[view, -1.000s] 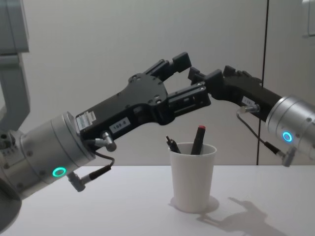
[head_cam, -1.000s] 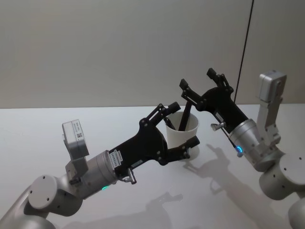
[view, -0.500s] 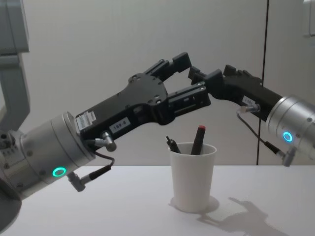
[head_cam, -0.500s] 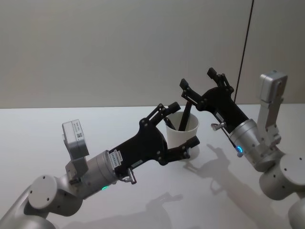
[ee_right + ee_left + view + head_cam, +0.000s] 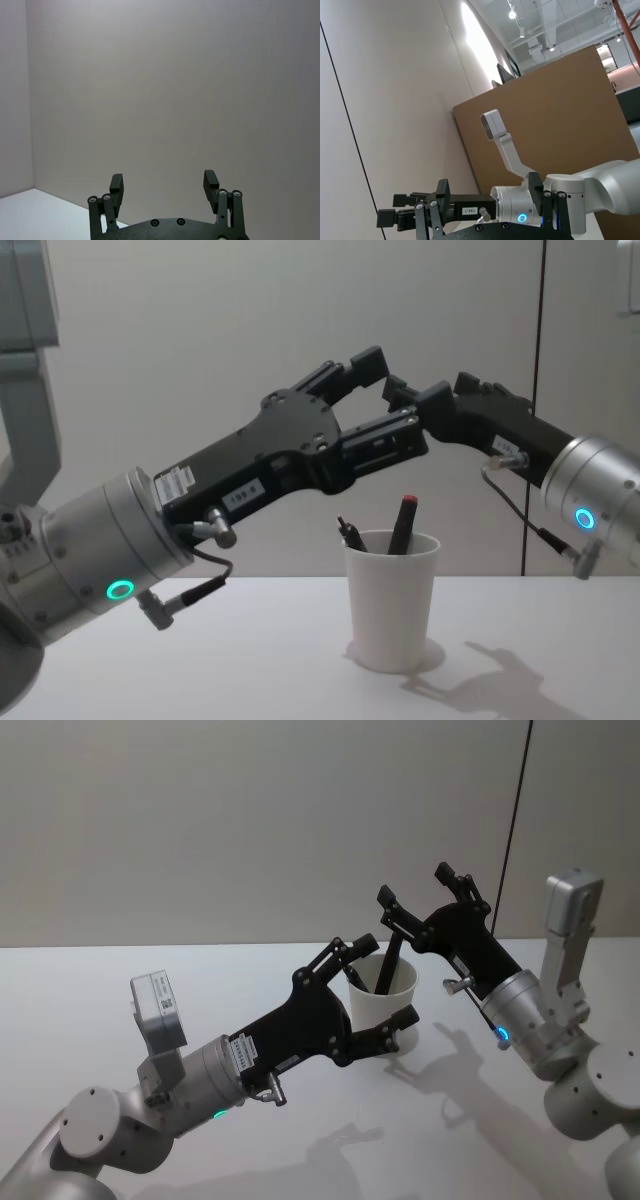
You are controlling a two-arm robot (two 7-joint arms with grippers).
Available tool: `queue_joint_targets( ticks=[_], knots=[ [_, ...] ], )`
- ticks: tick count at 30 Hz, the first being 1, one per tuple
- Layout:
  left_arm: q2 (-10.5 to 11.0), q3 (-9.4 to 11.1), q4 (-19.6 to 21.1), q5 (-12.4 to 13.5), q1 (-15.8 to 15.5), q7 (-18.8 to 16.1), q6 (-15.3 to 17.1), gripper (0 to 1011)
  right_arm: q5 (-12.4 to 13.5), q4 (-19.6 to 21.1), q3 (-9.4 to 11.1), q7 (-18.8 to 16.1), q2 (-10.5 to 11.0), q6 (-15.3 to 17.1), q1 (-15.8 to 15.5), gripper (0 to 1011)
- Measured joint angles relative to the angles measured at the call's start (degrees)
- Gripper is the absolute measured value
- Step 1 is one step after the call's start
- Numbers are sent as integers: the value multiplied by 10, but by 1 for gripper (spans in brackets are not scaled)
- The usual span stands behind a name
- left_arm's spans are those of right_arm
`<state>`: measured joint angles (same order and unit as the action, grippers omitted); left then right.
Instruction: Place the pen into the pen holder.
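The white pen holder (image 5: 384, 1002) stands upright on the table, seen from the side as the pen holder (image 5: 392, 602). A red-capped pen (image 5: 403, 522) and a black pen (image 5: 350, 534) lean inside it, tips above the rim. My left gripper (image 5: 388, 978) hangs above the cup, open and empty; from the side the left gripper (image 5: 392, 395) is well clear of the pens. My right gripper (image 5: 415, 887) is raised behind and above the cup, open with nothing between its fingers (image 5: 210, 180). The left wrist view shows the right gripper (image 5: 392, 212) farther off.
The white table (image 5: 120, 980) spreads around the cup, with a plain grey wall behind. A dark vertical line (image 5: 515, 820) runs down the wall at the right. Both forearms angle in over the table from the near corners.
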<state>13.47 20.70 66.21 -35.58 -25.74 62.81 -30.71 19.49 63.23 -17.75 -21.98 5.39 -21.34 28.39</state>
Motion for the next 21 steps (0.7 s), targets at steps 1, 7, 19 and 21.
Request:
queue_joint_targets(
  ticks=[1,7,19,21],
  knots=[
    [0,0,0,0,0,0,0,999,0,0,0,0,0,0,0,1002],
    [0,0,0,0,0,0,0,1000,0,0,0,0,0,0,0,1002],
    [1,1,4,3,2,-9,4,1000,0,9,1,4,3,4,-7,1002],
    [3,1,8,7,4,-19,9,1000,-1,14,2,6,5,8,-11,1002]
  ],
)
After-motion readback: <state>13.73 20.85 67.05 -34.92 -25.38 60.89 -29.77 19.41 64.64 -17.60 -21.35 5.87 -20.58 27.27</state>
